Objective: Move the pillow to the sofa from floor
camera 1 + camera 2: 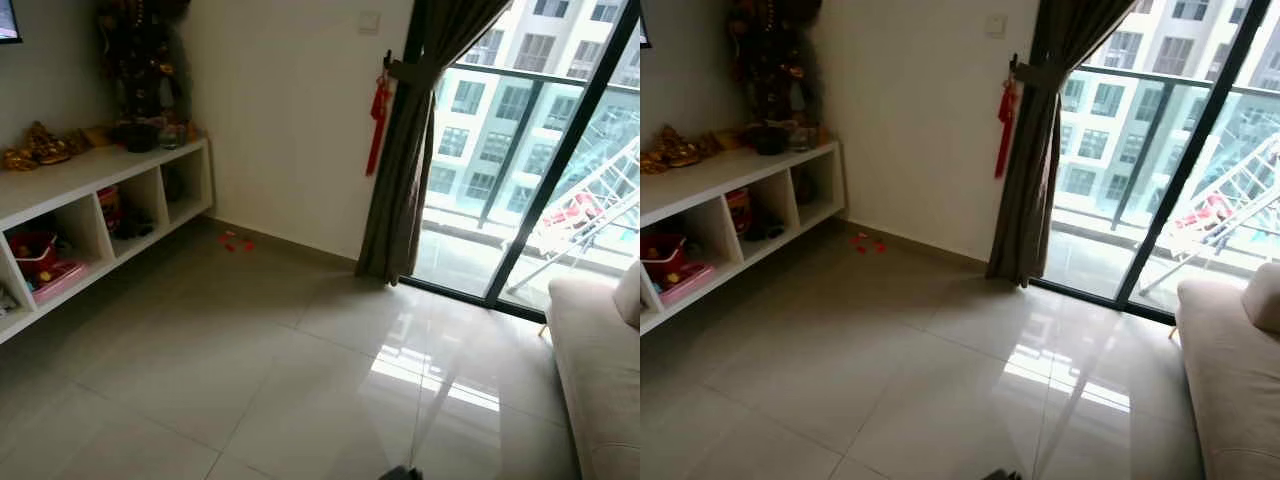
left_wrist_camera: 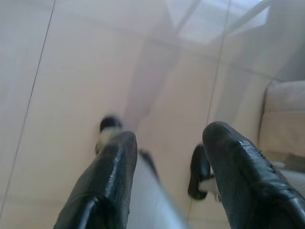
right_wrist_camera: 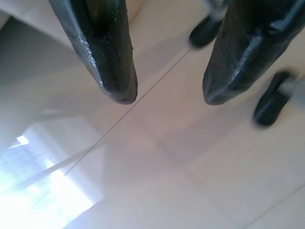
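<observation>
A pale beige pillow showed at the right edge of the head views, only a rounded corner of it in frame, plain and soft-looking, the same tone as the sofa it rested on; whether any other pillow lay on the floor could not be told. The sofa ran along the right side of the room, its near end just beside the glass balcony door, where a dark curtain was tied back with a red tassel hanging next to it. The grey tiled floor carried a bright reflection of the window, and small red scraps lay near the wall. A white shelf unit stood along the left wall with ornaments on top and a red basket in one compartment. The left gripper hung over the floor tiles, its two black fingers spread apart and holding nothing, with the sofa's edge off to one side of it. The right gripper likewise pointed down at bare tile, fingers apart and empty. Both grippers were well apart from the pillow, which sat up on the sofa's far right
</observation>
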`<state>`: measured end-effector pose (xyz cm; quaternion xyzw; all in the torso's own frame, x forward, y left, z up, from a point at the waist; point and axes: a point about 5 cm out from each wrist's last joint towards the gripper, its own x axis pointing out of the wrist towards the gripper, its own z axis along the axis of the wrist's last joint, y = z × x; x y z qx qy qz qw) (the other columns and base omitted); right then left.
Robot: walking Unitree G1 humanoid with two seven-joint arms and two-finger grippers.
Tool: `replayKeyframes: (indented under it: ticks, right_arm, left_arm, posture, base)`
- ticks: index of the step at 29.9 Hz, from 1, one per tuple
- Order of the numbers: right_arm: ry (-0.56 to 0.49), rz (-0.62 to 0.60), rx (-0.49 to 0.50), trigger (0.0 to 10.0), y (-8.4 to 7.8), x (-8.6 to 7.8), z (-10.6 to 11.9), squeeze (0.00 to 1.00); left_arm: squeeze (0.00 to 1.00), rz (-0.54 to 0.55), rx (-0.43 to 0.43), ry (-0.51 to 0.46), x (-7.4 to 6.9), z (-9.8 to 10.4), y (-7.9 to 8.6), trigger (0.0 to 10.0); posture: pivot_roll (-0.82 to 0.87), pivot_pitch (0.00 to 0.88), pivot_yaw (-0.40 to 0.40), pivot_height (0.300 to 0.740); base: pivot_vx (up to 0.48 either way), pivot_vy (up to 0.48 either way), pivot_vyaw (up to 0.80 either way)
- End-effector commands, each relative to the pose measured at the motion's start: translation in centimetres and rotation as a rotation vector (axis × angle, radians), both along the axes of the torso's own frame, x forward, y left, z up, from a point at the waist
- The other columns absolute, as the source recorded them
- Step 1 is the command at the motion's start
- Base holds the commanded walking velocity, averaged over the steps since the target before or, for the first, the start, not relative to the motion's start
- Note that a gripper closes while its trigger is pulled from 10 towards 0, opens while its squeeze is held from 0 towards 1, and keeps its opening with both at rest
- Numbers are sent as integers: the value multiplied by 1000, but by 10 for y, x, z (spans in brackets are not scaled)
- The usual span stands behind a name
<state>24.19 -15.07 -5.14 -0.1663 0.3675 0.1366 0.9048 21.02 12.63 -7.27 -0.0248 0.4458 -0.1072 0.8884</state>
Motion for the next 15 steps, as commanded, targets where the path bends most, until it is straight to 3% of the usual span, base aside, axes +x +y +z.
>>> replayKeyframes:
  ticks: [1, 2, 3, 5, 13, 15]
  right_arm:
    - [-60, -58, 36, 10000, -4, 5, 5, 0]
    - [-60, -58, 36, 10000, -4, 5, 5, 0]
    - [-143, -138, 124, 10000, -10, 14, 15, 0]
    - [-184, -160, 159, 10000, -13, 16, 19, 0]
    - [-270, -134, 149, 10000, -15, 12, 23, 0]
    - [-345, -94, 111, 10000, -12, 14, 28, 0]
  left_arm:
    - [0, 10, 8, -114, 19, 13, 5, 10000]
    - [0, 10, 8, -114, 19, 13, 5, 10000]
    - [0, 30, -27, -237, 42, 30, 7, 10000]
    - [0, 25, -33, -276, 49, 37, 8, 10000]
    - [0, -91, 2, -322, 54, 44, 6, 10000]
    - [0, -103, 4, -350, 56, 46, 6, 10000]
  posture:
    - [273, 0, -74, 740]
    - [273, 0, -74, 740]
    - [255, 0, -61, 740]
    - [244, 0, -54, 740]
    - [221, 0, -31, 740]
    - [271, 0, -36, 740]
  base:
    - [0, 0, 0]
    - [0, 0, 0]
    - [0, 0, 0]
    - [0, 0, 0]
    - [0, 0, 0]
    - [0, 0, 0]
